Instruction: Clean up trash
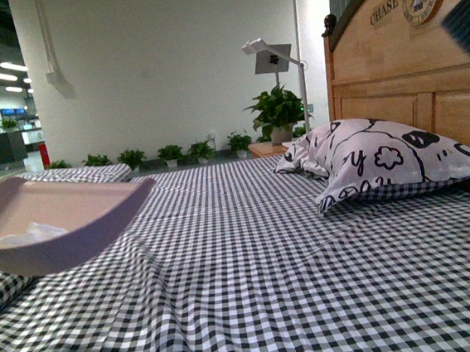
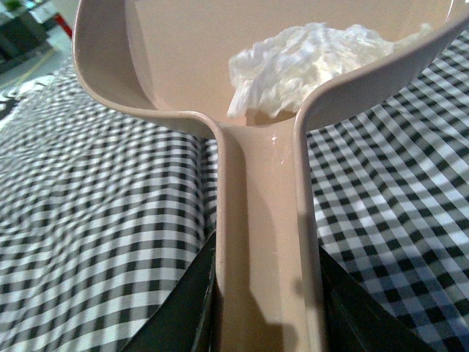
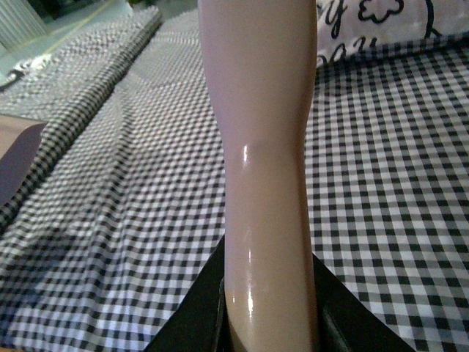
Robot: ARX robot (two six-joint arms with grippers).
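One crumpled white trash [image 2: 308,59] wad lies inside the dustpan [image 2: 176,59]; light, soft, easily spilled. Left gripper [image 2: 264,308] clamps the dustpan handle; right gripper [image 3: 267,308] clamps a brush handle [image 3: 264,147]. Keep pan level.

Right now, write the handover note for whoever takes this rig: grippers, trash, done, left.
Left gripper: shut on the handle of the beige-pink plastic dustpan, held above the checked bedsheet.
Right gripper: shut on a pinkish plastic handle; dark brush bristles show at the front view's upper right.
Trash: the crumpled white wad lies inside the dustpan.
Done: the wad is collected.
Left: empty the dustpan; no bin is in view.
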